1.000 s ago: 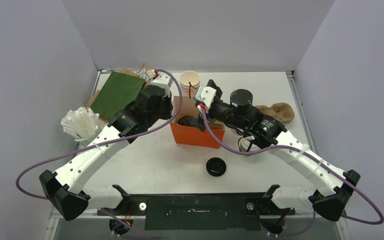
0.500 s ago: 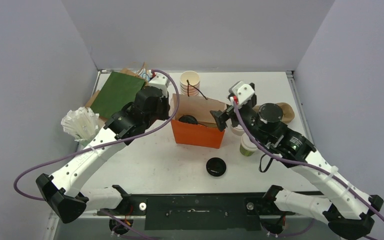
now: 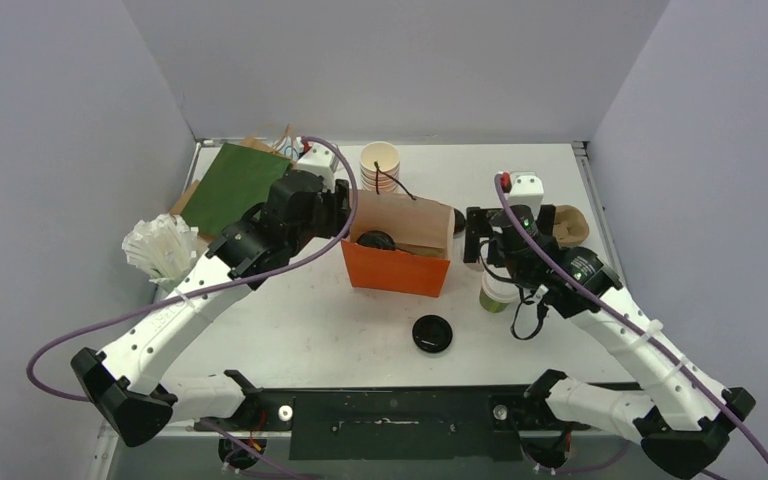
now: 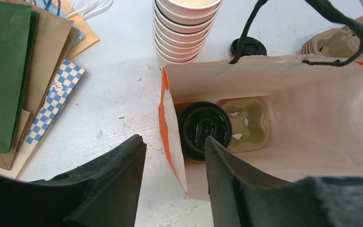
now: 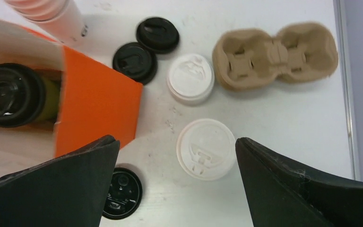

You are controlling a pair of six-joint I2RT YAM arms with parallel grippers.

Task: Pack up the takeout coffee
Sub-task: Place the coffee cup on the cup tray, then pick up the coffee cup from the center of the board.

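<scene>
**One coffee bagged, one out; both claws empty**

We see an orange paper bag (image 3: 396, 268) standing open mid-table (image 3: 290, 320), black cord handles up. Behind it is a stack of lidless white cups (image 3: 380, 165). Far left there's a flat green bag (image 3: 235, 187) on brown ones, plus a white bundle (image 3: 160, 248) (can't tell what). A pulp carrier (image 5: 274, 59) lies R of the bag, w/ loose black lids (image 5: 145, 47) btwn bag & carrier. A front black lid (image 3: 432, 333) sits on the near side of the bag. An inner carrier (image 4: 248, 124) rests on the bag's bottom. The bag's L end wall stands btwn the L claw's fingers.

Coffee: the black-lidded cup (image 4: 204, 129) is upright in the bag's L corner, its olive side just showing in the R wrist view. The white-lidded cup (image 5: 205, 149) is upright on the table just R of the bag, olive sides. There's also a spare white lid (image 5: 190, 78) beside the carrier; cup under it or not, we can't tell.

The L claw (image 4: 172, 142) is partly open, one finger outside the bag wall & one inside near the black lid, gripping nothing. The R claw (image 5: 176, 142) is spread wide above the white-lidded cup, holding nothing.
</scene>
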